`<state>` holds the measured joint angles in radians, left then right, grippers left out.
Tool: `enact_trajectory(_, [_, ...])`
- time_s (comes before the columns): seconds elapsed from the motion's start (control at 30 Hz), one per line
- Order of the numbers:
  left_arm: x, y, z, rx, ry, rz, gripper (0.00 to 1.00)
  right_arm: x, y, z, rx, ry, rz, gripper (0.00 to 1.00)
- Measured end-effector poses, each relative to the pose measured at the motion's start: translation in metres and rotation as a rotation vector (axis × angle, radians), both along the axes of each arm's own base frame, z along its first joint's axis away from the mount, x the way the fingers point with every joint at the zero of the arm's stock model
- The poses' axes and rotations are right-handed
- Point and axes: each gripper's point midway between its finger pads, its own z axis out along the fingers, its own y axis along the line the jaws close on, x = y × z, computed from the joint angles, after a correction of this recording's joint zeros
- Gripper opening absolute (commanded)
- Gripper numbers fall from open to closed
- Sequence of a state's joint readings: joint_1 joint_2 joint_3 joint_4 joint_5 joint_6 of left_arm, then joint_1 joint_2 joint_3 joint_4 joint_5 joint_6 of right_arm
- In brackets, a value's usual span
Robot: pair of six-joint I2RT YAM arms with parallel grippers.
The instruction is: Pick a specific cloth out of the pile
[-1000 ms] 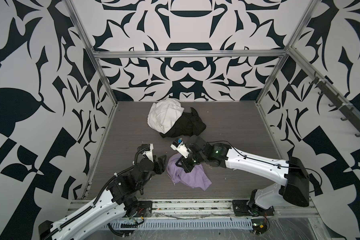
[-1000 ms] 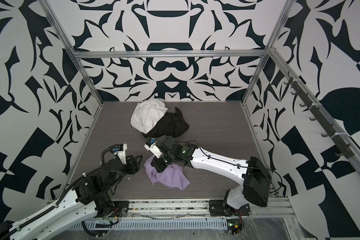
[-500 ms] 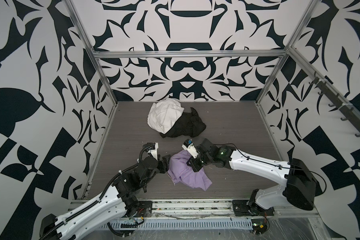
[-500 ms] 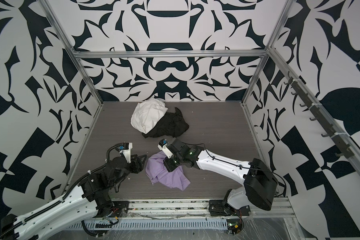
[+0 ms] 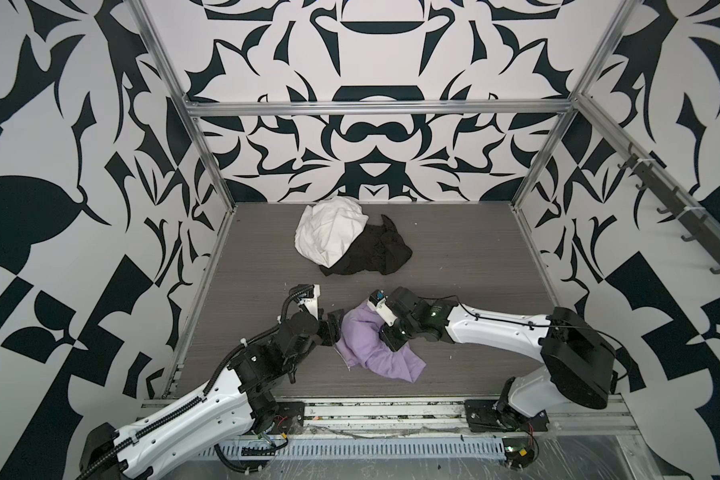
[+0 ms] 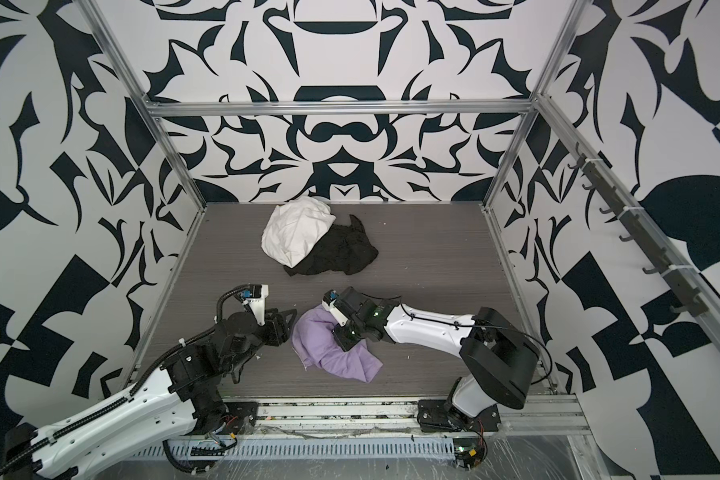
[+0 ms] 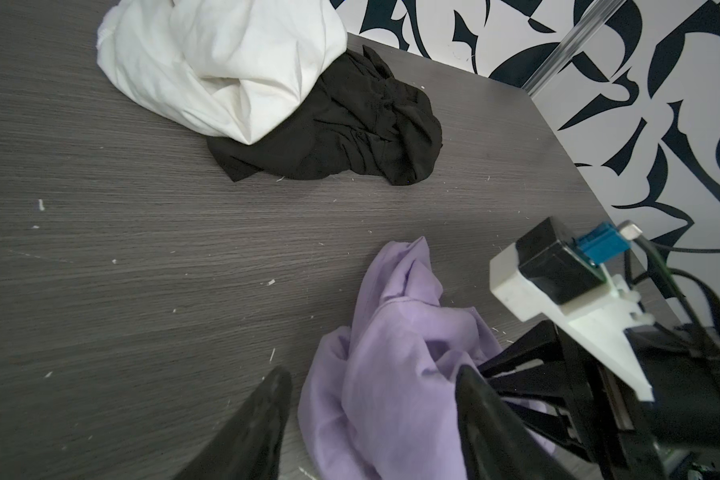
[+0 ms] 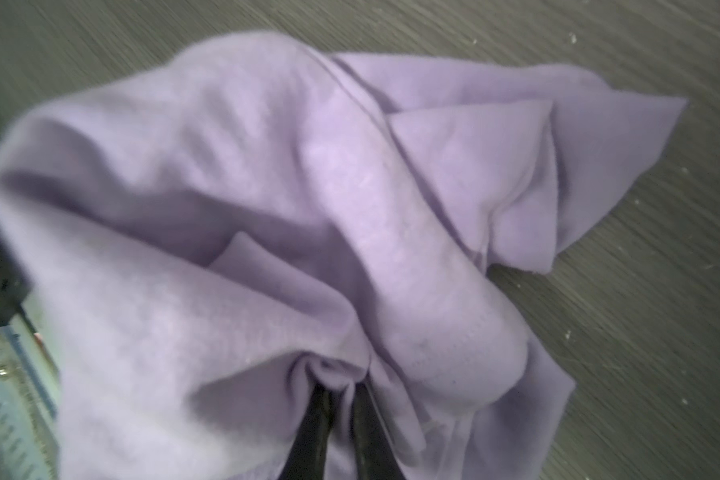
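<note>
Right gripper [image 8: 341, 399] pinching lavender cloth [image 8: 267, 199], pile [image 5: 350, 245] apart

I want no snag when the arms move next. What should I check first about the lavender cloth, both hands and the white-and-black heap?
1. Lavender fabric cloth apart from crumpled white cloth and crumpled black cloth: ok, bare grey table between.
2. Right hand pinching the lavender fabric cloth: ok, fold between its fingertips.
3. Left hand open: ok, jaws spread above the table near the cloth's edge.
4. Left hand gripping fabric: not ok.
5. Cloth lifted off the table: not ok, mostly lying.
</note>
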<state>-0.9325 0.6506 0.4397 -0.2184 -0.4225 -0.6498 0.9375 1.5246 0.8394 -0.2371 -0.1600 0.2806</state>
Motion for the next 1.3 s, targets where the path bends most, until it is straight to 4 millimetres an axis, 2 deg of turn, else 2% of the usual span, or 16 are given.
enact_trajectory(0.27, [0.001,-0.003,-0.001,-0.003,0.001,-0.004,0.66,0.001,-0.001,-0.011,0.000,-0.011,-0.005,0.20])
enact_trajectory(0.6, [0.002,-0.009,-0.006,0.005,0.019,-0.021,0.66,0.003,-0.001,-0.013,0.000,-0.012,-0.005,0.40])
enact_trajectory(0.77, [0.003,-0.021,-0.011,0.027,0.061,-0.052,0.67,0.002,-0.006,-0.003,-0.003,-0.011,-0.006,0.54])
enact_trajectory(0.97, [0.006,-0.038,-0.009,0.018,0.097,-0.093,0.72,-0.003,-0.011,0.020,0.031,-0.022,-0.010,0.67])
enact_trajectory(1.1, [0.014,-0.040,-0.024,-0.021,0.188,-0.091,0.73,-0.007,-0.011,0.036,0.087,-0.025,-0.028,0.79])
enact_trajectory(1.2, [0.018,-0.039,-0.032,-0.046,0.245,-0.080,0.74,-0.012,-0.016,0.036,0.121,-0.020,-0.050,0.83])
enact_trajectory(1.3, [0.013,-0.045,-0.028,-0.079,0.259,-0.113,0.74,-0.017,-0.023,0.023,0.115,0.002,-0.072,0.84])
